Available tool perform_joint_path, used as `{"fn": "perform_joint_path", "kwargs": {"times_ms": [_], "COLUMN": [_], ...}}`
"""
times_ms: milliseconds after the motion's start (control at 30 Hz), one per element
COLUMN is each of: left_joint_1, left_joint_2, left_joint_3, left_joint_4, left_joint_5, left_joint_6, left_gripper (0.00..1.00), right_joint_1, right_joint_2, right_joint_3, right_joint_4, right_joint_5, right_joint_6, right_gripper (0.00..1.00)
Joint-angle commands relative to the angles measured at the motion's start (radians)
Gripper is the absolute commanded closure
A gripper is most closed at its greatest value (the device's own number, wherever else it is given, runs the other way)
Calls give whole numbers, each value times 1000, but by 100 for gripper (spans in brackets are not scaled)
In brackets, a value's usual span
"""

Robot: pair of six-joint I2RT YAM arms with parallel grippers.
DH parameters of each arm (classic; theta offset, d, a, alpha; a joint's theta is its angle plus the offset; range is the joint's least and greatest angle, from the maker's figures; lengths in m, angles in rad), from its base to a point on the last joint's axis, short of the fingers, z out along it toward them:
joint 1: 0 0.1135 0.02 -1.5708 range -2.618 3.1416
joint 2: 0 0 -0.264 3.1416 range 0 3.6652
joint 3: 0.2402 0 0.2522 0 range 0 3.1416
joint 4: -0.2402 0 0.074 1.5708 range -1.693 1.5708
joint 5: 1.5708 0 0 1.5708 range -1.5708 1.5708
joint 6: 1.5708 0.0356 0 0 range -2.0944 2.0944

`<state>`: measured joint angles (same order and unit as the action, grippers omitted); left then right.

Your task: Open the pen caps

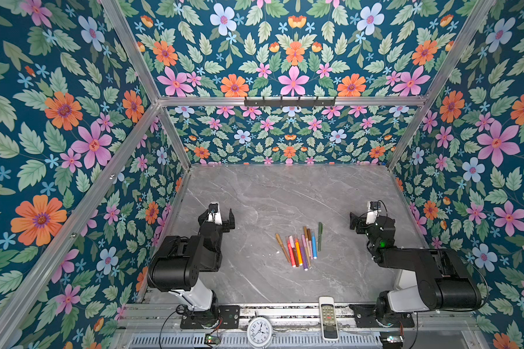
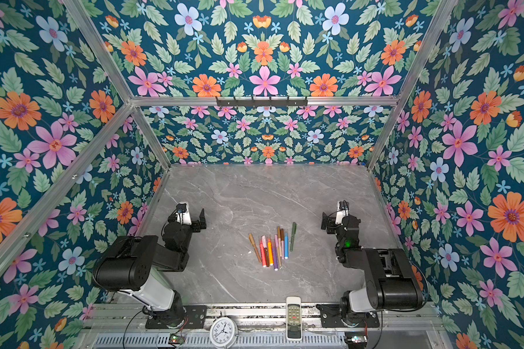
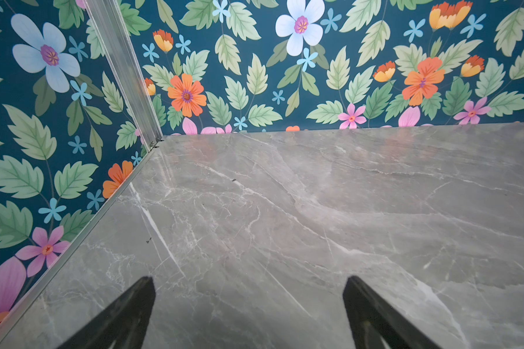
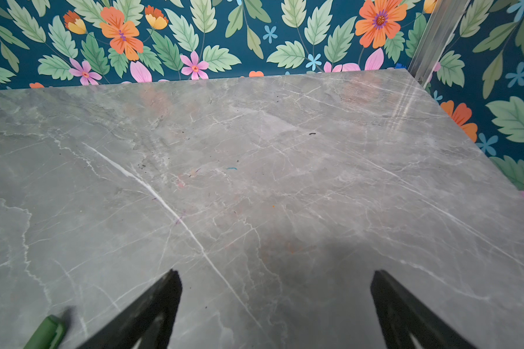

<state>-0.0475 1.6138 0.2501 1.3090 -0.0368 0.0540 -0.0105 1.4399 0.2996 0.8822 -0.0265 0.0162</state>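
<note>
Several pens point(image 1: 300, 246) point(image 2: 273, 247) lie side by side on the grey marble table point(image 1: 254, 196), near its middle front. Among them are tan, red, orange, purple, pink, brown and blue ones. A green pen point(image 1: 319, 235) point(image 2: 293, 235) lies slightly apart on the right, and its end point(image 4: 47, 331) shows in the right wrist view. The pen caps look seated on the pens; a pink one point(image 1: 291, 241) shows on the red pen. My left gripper point(image 1: 217, 216) point(image 2: 188, 216) point(image 3: 248, 281) hangs open and empty, left of the pens. My right gripper point(image 1: 369, 222) point(image 2: 341, 222) point(image 4: 276, 273) hangs open and empty, right of them.
A white remote control point(image 1: 328, 317) and a round clock point(image 1: 259, 332) rest on the front rail. Floral walls with aluminium posts close in the table on three sides. A black hook rail point(image 1: 289, 101) is mounted high on the back frame.
</note>
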Motion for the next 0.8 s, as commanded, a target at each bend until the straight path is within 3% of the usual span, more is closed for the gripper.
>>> {"fn": "perform_joint_path", "kwargs": {"times_ms": [0, 367, 433, 500, 567, 633, 767], "left_joint_1": [0, 25, 20, -4, -53, -129, -416], "left_joint_2": [-1, -10, -91, -230, -347, -457, -530], "left_joint_3": [5, 27, -14, -20, -3, -3, 72], "left_joint_4": [5, -42, -42, -161, -296, -363, -552], "left_joint_5": [-6, -104, -153, -245, -302, -272, -233], "left_joint_6": [-3, -60, -71, -86, -112, -152, -130], "left_gripper": [0, 0, 0, 0, 0, 0, 0], "right_joint_1": [0, -12, 41, 140, 145, 142, 135], "right_joint_2": [-3, -5, -83, -234, -332, -402, -496], "right_joint_3": [4, 11, 4, 90, 210, 294, 284], "right_joint_4": [17, 3, -33, -332, -621, -819, -874], "right_joint_5": [-3, 3, 91, 288, 277, 250, -1], "right_joint_6": [-2, 12, -13, 5, 171, 368, 494], "right_gripper": [1, 1, 1, 1, 1, 1, 1]}}
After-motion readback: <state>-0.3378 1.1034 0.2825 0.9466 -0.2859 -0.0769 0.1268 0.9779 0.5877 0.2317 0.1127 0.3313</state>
